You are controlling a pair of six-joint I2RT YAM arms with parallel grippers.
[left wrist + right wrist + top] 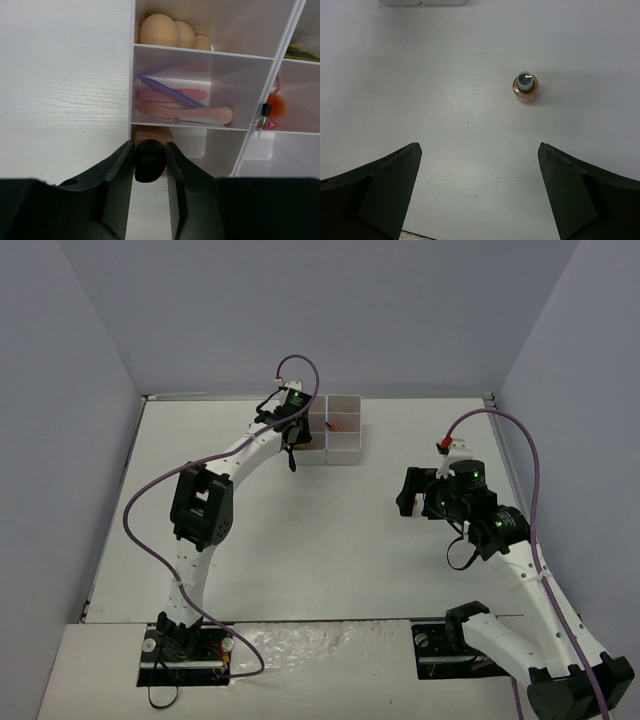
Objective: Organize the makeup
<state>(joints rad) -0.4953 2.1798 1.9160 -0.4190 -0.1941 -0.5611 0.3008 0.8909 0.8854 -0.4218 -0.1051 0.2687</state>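
Observation:
My left gripper (150, 167) is shut on the black cap of a tan bottle (152, 136), held at the near left corner of the white compartment box (210, 54); in the top view the gripper (290, 440) is at the box's left side (345, 445). Peach egg sponges (160, 30) fill the far left compartment. Pink and blue sticks (185, 102) lie in the one behind the bottle. My right gripper (479, 150) is open and empty above the table, with a small gold tube with a dark cap (525, 86) standing ahead of it.
An orange tuft with a thin black-tipped item (274, 106) sits in a right-hand compartment. The box's near edge (422, 2) shows at the top of the right wrist view. The right arm (455, 495) hovers at the table's right side, near the wall.

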